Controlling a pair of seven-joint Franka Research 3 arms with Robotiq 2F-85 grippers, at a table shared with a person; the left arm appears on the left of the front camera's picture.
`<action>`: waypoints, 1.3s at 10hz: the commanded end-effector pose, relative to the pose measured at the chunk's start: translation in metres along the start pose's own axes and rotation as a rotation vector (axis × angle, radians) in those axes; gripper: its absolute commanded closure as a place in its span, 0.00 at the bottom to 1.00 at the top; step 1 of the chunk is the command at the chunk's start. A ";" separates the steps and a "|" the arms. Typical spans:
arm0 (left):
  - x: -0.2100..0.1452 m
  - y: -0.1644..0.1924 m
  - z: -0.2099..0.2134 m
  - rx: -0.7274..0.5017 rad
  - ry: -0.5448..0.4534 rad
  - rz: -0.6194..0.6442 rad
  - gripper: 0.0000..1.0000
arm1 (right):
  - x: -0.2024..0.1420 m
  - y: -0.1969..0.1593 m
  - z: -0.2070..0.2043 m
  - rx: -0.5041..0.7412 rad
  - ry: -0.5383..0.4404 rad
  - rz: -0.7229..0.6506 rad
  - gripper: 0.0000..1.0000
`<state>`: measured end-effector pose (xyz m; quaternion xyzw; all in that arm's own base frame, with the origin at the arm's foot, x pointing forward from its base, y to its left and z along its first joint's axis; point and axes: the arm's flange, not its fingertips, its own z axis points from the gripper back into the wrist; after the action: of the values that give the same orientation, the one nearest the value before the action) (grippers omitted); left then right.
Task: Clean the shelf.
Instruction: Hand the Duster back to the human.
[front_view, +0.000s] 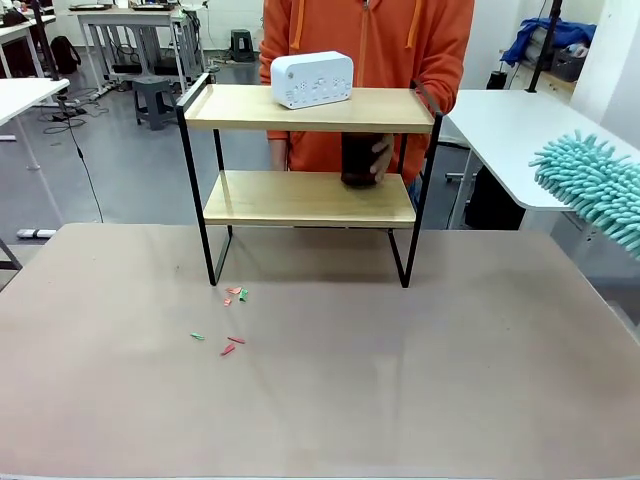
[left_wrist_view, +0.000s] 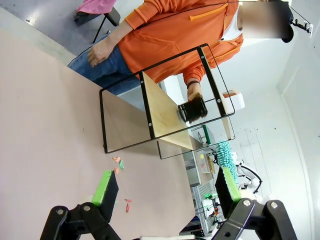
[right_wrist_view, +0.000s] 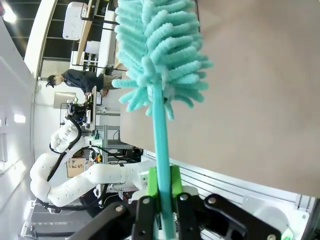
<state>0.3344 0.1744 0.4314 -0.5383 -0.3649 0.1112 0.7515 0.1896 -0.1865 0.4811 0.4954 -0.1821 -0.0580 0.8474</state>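
I see the shelf (front_view: 300, 198) standing at the desk's (front_view: 400, 380) far side, a white box (front_view: 312, 79) on top, its markings too small to read. My left pincer (left_wrist_view: 165, 186) hangs released; my right pincer (right_wrist_view: 163, 182) grips a teal duster (right_wrist_view: 155, 55)

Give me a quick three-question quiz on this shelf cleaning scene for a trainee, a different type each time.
1. True or false: the right gripper is shut on the duster.
2. What stands on the shelf's top board? A) white box B) mug C) book
3. Fill in: the person's hand grips a dark jar at the ____ board.
Key: 1 true; 2 A; 3 lower.
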 end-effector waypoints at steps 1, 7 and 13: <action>0.000 -0.002 -0.001 -0.017 -0.009 -0.010 0.00 | 0.000 -0.001 -0.001 0.005 0.003 0.023 0.87; 0.000 0.000 0.000 0.000 0.000 0.000 0.00 | -0.014 0.003 0.019 0.088 -0.037 0.053 0.87; -0.102 -0.178 -0.152 -0.463 0.605 -0.217 0.00 | -0.025 0.180 -0.016 0.283 0.555 0.619 0.87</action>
<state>0.3238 -0.0505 0.5329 -0.6497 -0.2292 -0.1977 0.6973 0.1462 -0.0860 0.6235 0.5319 -0.1300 0.3082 0.7779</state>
